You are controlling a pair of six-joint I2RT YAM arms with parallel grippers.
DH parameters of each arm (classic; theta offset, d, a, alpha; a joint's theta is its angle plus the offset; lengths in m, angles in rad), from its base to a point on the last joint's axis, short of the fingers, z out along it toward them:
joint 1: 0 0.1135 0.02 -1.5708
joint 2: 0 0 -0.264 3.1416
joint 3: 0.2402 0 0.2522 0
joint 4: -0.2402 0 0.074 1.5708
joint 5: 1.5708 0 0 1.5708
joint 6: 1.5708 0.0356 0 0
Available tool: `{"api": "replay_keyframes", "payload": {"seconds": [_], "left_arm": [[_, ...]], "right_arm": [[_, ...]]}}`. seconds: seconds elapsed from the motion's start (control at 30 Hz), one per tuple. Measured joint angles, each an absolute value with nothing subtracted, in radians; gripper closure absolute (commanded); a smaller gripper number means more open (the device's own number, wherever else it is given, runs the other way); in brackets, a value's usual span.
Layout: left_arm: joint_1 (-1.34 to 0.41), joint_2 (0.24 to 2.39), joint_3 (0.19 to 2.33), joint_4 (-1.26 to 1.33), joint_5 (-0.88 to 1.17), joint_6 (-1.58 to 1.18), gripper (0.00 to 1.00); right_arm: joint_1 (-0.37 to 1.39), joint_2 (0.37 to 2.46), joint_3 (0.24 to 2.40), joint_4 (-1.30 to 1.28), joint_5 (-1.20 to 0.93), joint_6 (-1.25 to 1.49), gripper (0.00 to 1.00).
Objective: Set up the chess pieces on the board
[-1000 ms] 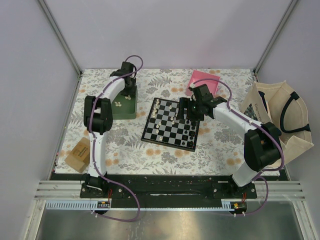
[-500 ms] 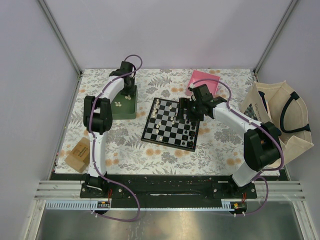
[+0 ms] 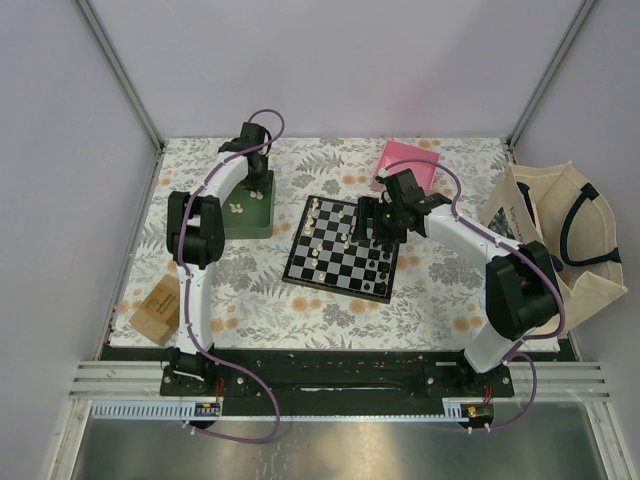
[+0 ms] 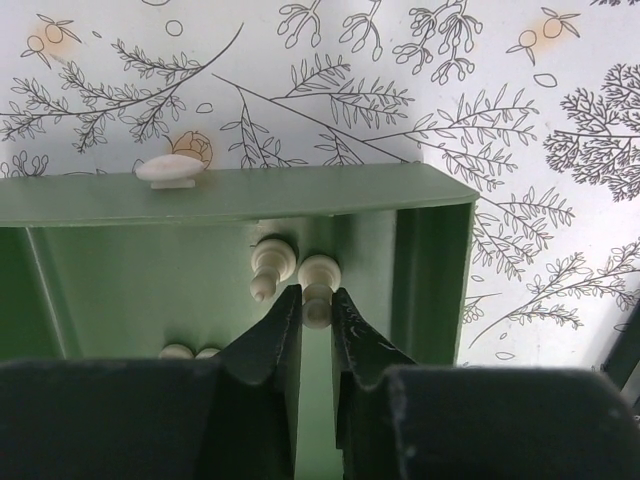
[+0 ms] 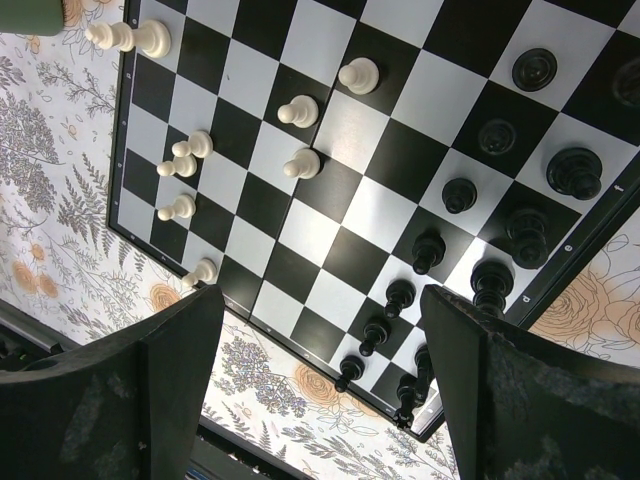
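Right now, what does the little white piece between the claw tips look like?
The little white piece is cream, smooth and plastic-looking, with a round head and thin neck. It is inside the green tray near its far wall, head pointing toward the left claw, whose dark tips closely flank its head and leave its base in view. A second white piece sits close beside it; whether they touch is unclear.

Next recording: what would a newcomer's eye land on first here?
The checkered board sits at table centre, cream chess pieces toward its left side and black ones toward the right, under the wide-open right gripper. In the green tray beside it, the left gripper flanks a cream pawn.
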State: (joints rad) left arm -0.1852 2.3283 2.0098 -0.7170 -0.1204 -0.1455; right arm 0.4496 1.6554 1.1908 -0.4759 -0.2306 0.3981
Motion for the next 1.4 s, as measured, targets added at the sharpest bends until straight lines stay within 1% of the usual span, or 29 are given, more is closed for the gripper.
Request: {"api": "replay_keyframes", "payload": {"seconds": [0.1, 0.3, 0.43, 0.6, 0.7, 0.77, 0.9, 1.03, 1.23, 1.4], "left_arm": [[-0.185, 2.328, 2.001, -0.702, -0.121, -0.143, 0.96], [-0.186, 2.259, 1.901, -0.658, -0.121, -0.151, 0.97], [-0.192, 2.131, 1.774, -0.642, -0.121, -0.159, 0.98], [-0.234, 1.890, 1.608, -0.619, -0.139, -0.174, 0.98], [-0.323, 1.773, 1.541, -0.605, -0.170, -0.182, 0.97], [-0.392, 1.737, 1.504, -0.601, -0.171, -0.190, 0.97], [-0.492, 1.727, 1.417, -0.605, -0.165, -0.204, 0.97], [-0.506, 1.727, 1.346, -0.637, -0.161, -0.218, 0.97], [-0.518, 1.737, 1.340, -0.622, -0.130, -0.241, 0.97], [-0.550, 1.785, 1.347, -0.606, -0.096, -0.252, 0.97]], "right_arm": [[0.449, 1.655, 1.191, -0.476, -0.231, 0.398, 0.11], [0.449, 1.655, 1.191, -0.476, -0.230, 0.398, 0.11], [0.449, 1.655, 1.191, -0.476, -0.231, 0.398, 0.11], [0.449, 1.655, 1.191, -0.476, -0.231, 0.399, 0.11], [0.449, 1.655, 1.191, -0.476, -0.236, 0.400, 0.11], [0.449, 1.655, 1.191, -0.476, -0.241, 0.400, 0.11], [0.449, 1.655, 1.191, -0.476, -0.249, 0.400, 0.11], [0.449, 1.655, 1.191, -0.475, -0.249, 0.401, 0.11], [0.449, 1.655, 1.191, -0.475, -0.253, 0.402, 0.11], [0.449, 1.655, 1.191, -0.474, -0.253, 0.402, 0.11]]}}
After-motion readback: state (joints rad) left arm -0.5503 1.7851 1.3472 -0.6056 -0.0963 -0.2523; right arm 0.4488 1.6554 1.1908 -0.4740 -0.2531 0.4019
